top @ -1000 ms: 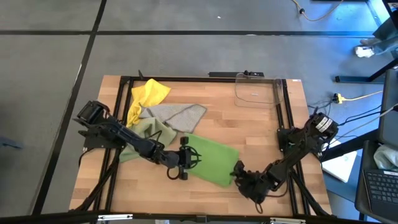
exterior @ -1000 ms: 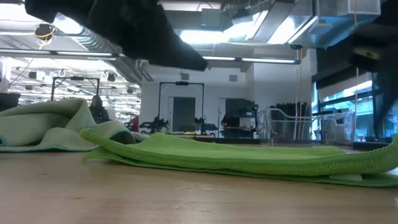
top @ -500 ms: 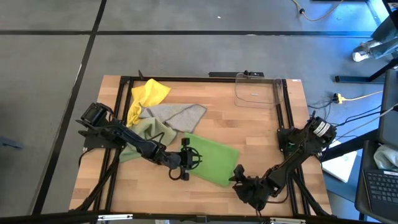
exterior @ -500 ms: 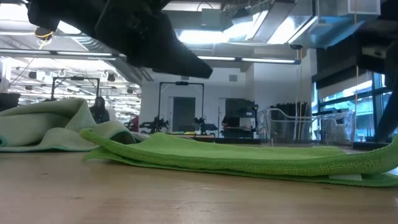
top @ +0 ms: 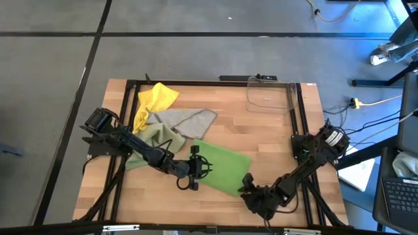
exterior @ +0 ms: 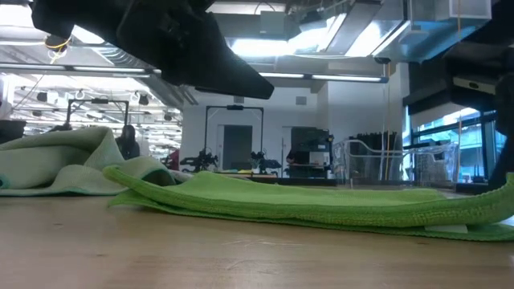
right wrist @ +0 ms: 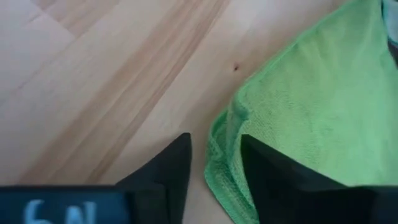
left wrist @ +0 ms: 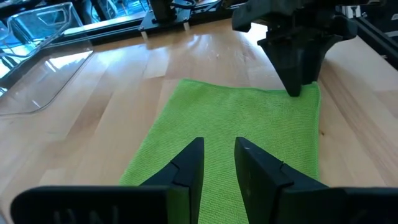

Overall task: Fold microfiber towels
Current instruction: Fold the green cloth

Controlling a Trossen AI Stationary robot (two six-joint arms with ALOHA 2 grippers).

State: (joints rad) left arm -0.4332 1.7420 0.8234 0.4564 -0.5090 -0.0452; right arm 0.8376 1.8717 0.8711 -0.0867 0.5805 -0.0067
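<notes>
Bright green towel [top: 219,168]: right tool [top: 243,185] has closed in on its corner.

- R gripper [top: 244,187] slides left along lower-right of high view, now at bright green towel's [top: 219,166] near-right corner.
- R fingers [right wrist: 168,163] narrower than before, corner edge bunched between them.
- L arm shifts slightly in low view.
</notes>
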